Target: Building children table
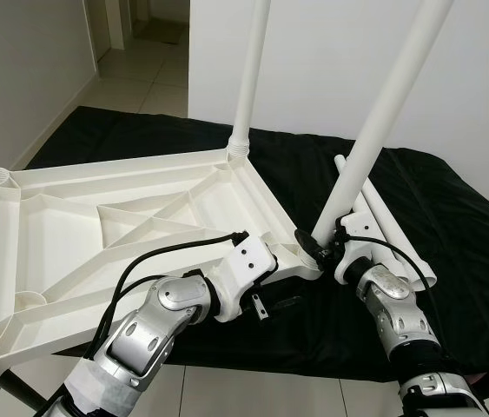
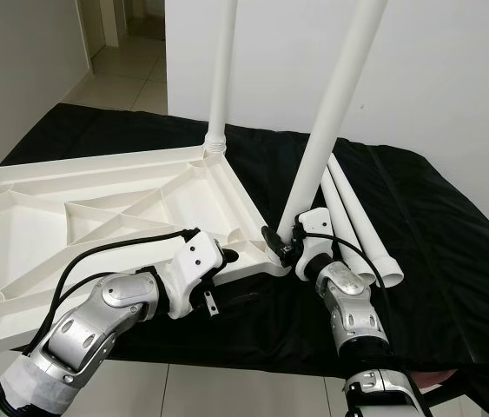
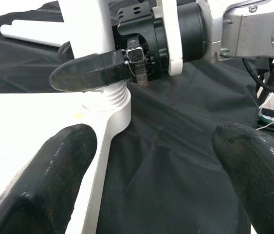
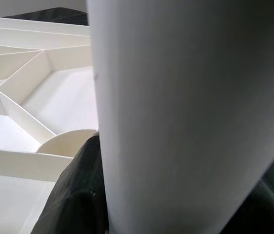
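The white ribbed tabletop (image 1: 96, 217) lies upside down on a black cloth. One white leg (image 1: 251, 69) stands upright in its far corner socket. My right gripper (image 1: 320, 248) is shut on a second leg (image 1: 383, 113), which leans to the right with its threaded end (image 3: 105, 100) at the near right corner socket. One of the gripper's black fingers (image 3: 83, 73) wraps around that leg just above the thread. My left gripper (image 3: 151, 170) is open just short of the same corner, one finger over the tabletop edge, the other over the cloth.
Two loose white legs (image 1: 383, 226) lie side by side on the black cloth (image 1: 461, 261) to the right of the held leg. The cloth's front edge drops to a tiled floor (image 1: 253, 391). A white wall (image 1: 331, 52) stands behind and a hallway (image 1: 140, 52) opens at the far left.
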{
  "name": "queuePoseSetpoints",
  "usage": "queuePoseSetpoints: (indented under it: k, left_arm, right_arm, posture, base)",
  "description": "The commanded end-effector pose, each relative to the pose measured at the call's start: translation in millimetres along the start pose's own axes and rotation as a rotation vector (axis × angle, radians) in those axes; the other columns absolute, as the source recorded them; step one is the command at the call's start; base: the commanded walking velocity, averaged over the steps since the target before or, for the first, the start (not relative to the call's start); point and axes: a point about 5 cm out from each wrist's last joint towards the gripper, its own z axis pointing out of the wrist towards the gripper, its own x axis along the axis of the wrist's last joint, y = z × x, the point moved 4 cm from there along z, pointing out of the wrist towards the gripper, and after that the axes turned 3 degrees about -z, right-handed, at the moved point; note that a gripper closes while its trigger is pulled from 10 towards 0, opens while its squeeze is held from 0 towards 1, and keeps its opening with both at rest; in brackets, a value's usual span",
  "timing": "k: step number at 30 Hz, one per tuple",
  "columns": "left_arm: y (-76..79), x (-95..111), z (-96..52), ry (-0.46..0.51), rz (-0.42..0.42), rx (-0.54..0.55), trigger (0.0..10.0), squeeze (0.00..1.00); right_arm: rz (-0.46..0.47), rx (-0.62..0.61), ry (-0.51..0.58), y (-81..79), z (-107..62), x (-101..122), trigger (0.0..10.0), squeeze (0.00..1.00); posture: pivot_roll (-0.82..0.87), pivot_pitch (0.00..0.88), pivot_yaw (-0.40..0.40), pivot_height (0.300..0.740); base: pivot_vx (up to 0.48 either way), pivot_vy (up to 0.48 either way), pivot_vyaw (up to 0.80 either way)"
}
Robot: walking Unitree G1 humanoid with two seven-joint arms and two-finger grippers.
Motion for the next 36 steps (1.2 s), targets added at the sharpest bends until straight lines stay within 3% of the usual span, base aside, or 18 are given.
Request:
queuePoseSetpoints:
  k: [1,2,11,12,13,16,19,21,25,30,36]
  left_arm:
    - [-3.2,-2,-0.7,-0.01,-0.003,0.047,10.0,0.0]
    - [-2.7,-2,-0.9,-0.011,-0.004,0.047,10.0,0.0]
    - [-1.4,-3,0.1,-0.011,-0.008,0.044,10.0,0.0]
    - [-2.9,0,3.7,0.001,-0.009,0.046,10.0,0.0]
    - [-2.9,0,3.7,0.001,-0.009,0.046,10.0,0.0]
    - [-5.8,4,8.7,0.013,-0.003,0.052,10.0,0.0]
    - [-6.6,4,9.7,0.014,0.0,0.054,10.0,0.0]
    - [-9.4,4,10.2,0.015,-0.004,0.065,10.0,0.0]
    - [-10.3,3,10.9,0.016,-0.006,0.069,10.0,0.0]
    - [-12.4,5,12.1,0.022,-0.005,0.072,10.0,0.0]
    - [-13.8,6,13.0,0.024,0.0,0.07,10.0,0.0]
  right_arm:
    - [-0.032,0.025,-0.055,-2.2,-3.3,-12,0.0,0.0]
    - [-0.026,0.011,-0.065,-1.7,-4.1,-14,10.0,0.0]
    - [0.039,-0.083,-0.088,1.9,-6.8,-24,10.0,0.0]
    - [0.098,-0.155,-0.087,2.4,-8.5,-26,10.0,0.0]
    - [0.098,-0.155,-0.087,2.4,-8.5,-26,10.0,0.0]
    - [0.161,-0.309,-0.079,-2.3,-13.7,-26,10.0,0.0]
    - [0.191,-0.374,-0.084,-2.1,-16.2,-26,10.0,0.0]
    - [0.19,-0.508,-0.089,-0.6,-22.0,-26,10.0,0.0]
    - [0.181,-0.616,-0.093,-5.2,-26.1,-23,10.0,0.0]
    - [0.233,-0.68,-0.078,-15.8,-26.4,-15,10.0,0.0]
    - [0.195,-0.688,-0.087,-16.2,-28.1,-11,10.0,0.0]
  posture:
    - [0.02,0.0,-0.105,0.74]
    - [0.02,0.0,-0.104,0.74]
    - [0.01,0.0,-0.104,0.74]
    - [0.01,0.0,-0.106,0.74]
    - [0.01,0.0,-0.106,0.74]
    - [-0.01,0.0,-0.106,0.74]
    - [-0.01,0.0,-0.105,0.74]
    - [-0.02,0.0,-0.102,0.74]
    - [-0.03,0.0,-0.096,0.74]
    - [-0.03,0.0,-0.087,0.74]
    - [-0.03,0.0,-0.079,0.74]
  base:
    - [0.0,0.0,0.0]
    - [0.0,0.0,0.0]
    - [0.0,0.0,0.0]
    - [0.0,0.0,0.0]
    - [0.0,0.0,0.0]
    - [0.0,0.0,0.0]
    - [0.0,0.0,0.0]
    - [0.0,0.0,0.0]
    - [0.0,0.0,0.0]
    - [0.0,0.0,0.0]
    - [0.0,0.0,0.0]
